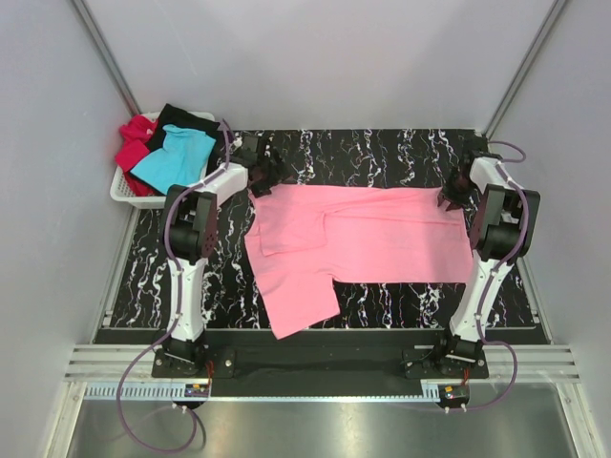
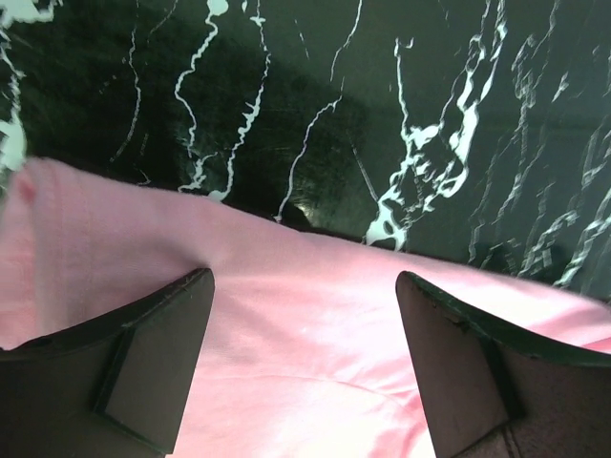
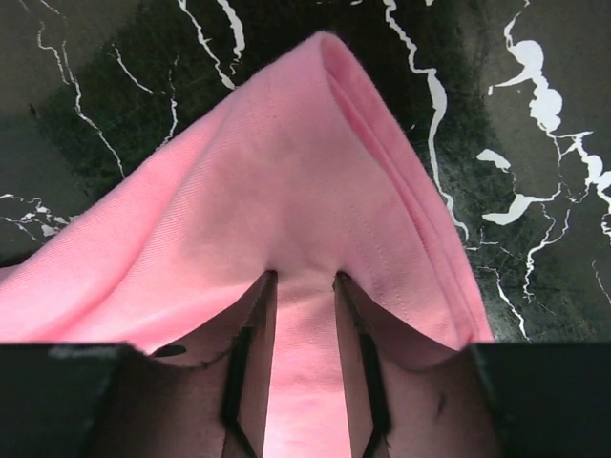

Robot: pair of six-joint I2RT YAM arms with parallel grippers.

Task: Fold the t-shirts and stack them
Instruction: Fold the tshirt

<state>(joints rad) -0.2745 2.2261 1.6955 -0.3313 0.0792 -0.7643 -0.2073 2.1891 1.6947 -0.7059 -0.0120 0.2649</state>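
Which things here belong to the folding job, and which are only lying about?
Belong to the job: pink shirt, turquoise shirt, red shirt, black shirt.

Only lying about: white basket that holds three of the shirts, marbled table.

A black tabletop veined with white marbling is seen filling the middle of the overhead view, and the same surface is shown in both wrist views. A white plastic basket is set at its far left corner, against the grey wall. The near edge is bordered by slotted metal rails, with a brushed metal sheet laid beyond them.
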